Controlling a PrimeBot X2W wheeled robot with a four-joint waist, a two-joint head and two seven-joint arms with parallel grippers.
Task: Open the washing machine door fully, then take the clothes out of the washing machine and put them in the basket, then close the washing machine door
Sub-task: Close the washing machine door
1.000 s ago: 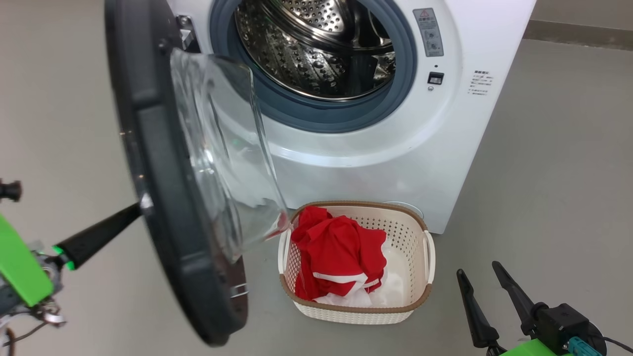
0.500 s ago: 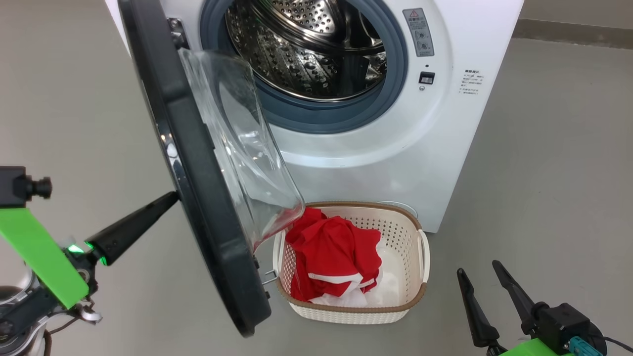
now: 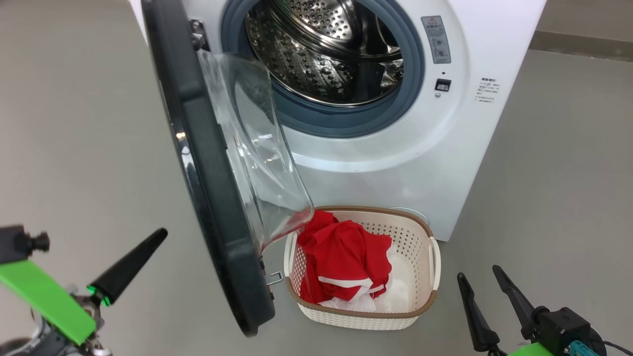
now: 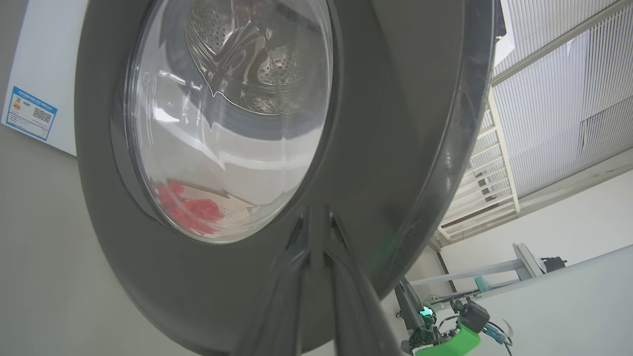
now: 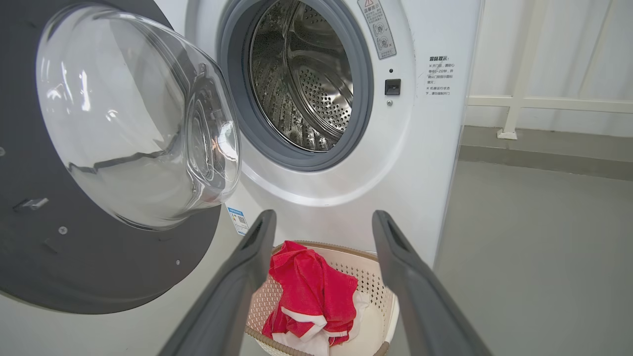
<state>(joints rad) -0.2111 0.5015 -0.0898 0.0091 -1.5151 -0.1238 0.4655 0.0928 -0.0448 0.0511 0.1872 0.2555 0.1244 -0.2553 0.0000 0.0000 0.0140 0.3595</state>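
At the far left my left gripper was pinched shut with nothing in it, its two dark fingers pressed into one point aimed at the outer face of the washing machine door. From the head, a strip of floor showed between my tip and the black rim. In my left wrist view the fingertips blurred into their own reflection on the glossy rim, so I could not tell whether they touched it.

The door stood swung out from its hinge, nearly edge-on to my head. Its clear glass bowl bulged toward the washing machine. Through that glass, from my left wrist, I saw a smear of red.

Next came the machine's open mouth, with the grey gasket ringing the perforated steel drum.

Below it, the basket sat on the floor just in front of the machine's base. The clothes lay heaped in its left half, red with white trim, and the lower lip of the glass bowl hung over the basket's back left corner.

At the lower right my right gripper stood wide and empty, well apart from the basket. Along its fingers I looked at the clothes in the basket, with the door to the left.
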